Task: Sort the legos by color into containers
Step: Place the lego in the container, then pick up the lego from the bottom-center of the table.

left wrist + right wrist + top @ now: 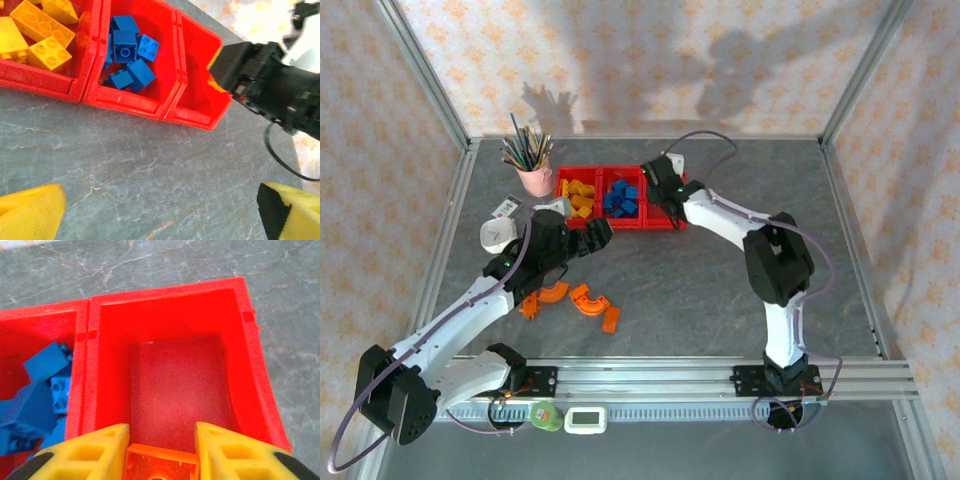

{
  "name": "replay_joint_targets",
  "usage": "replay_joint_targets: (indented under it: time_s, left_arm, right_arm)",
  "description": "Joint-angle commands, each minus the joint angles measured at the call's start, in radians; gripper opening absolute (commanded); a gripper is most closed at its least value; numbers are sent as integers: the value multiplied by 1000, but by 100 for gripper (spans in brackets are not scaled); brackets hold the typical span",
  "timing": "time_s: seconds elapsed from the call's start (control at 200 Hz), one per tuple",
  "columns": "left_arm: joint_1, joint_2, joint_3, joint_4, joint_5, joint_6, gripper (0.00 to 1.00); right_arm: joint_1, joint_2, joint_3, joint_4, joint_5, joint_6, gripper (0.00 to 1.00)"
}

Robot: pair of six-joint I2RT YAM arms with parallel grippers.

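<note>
Three joined containers (620, 226) served as your reference: your right gripper (161, 435) pinched an orange lego (161, 464) above the rightmost one. Your left gripper (160, 210) hovered, jaws spread, just in front of them.

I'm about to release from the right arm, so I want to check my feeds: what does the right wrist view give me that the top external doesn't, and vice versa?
Right wrist: an orange brick between the right gripper's fingers, above the bare floor of the end bin. Top external: loose orange legos on the table by the left gripper, yellow legos in the far-left bin, a pink cup of pencils. Both: the blue legos in the middle bin.
</note>
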Motion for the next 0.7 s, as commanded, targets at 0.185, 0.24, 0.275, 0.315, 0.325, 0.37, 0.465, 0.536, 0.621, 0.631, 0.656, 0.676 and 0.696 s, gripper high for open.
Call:
replay_joint_targets:
  time_s: [0.185, 0.24, 0.275, 0.315, 0.325, 0.37, 0.465, 0.536, 0.621, 0.631, 0.656, 0.676, 0.696]
  left_arm:
    - [3, -7, 54, 21, -54, 43, 99]
    - [4, -21, 56, 1, -69, 43, 99]
    - [3, -33, 56, -13, -80, 45, 99]
    - [3, -51, 50, -30, -97, 44, 99]
    - [4, -56, 48, -34, -101, 43, 99]
    - [3, -80, 37, -54, -119, 39, 99]
    - [5, -136, 13, -105, -150, 25, 99]
    - [4, -184, -7, -146, -177, 13, 99]
    - [4, -244, -34, -190, -199, -1, 99]
    - [4, -250, -36, -195, -201, -3, 99]
    - [5, -265, -42, -209, -209, -8, 99]
    - [4, -277, -45, -220, -216, -11, 99]
    - [5, -287, -49, -231, -221, -16, 99]
  right_arm:
    - [-28, 48, 106, -35, -45, -69, 59]
    - [-14, 10, 73, -39, -54, -68, 60]
    - [1, -21, 38, -36, -56, -70, 61]
    - [22, -63, -14, -24, -64, -73, 62]
    - [27, -74, -28, -21, -66, -74, 63]
    - [51, -120, -87, -9, -78, -70, 64]
    - [108, -209, -193, -11, -104, -43, 67]
    - [160, -264, -268, -4, -127, -36, 69]
    - [235, -315, -353, 33, -166, -73, 72]
    - [245, -319, -359, 35, -170, -77, 73]
    - [268, -326, -373, 41, -177, -87, 73]
    - [284, -330, -383, 43, -182, -94, 74]
    - [301, -332, -393, 47, -188, -102, 75]
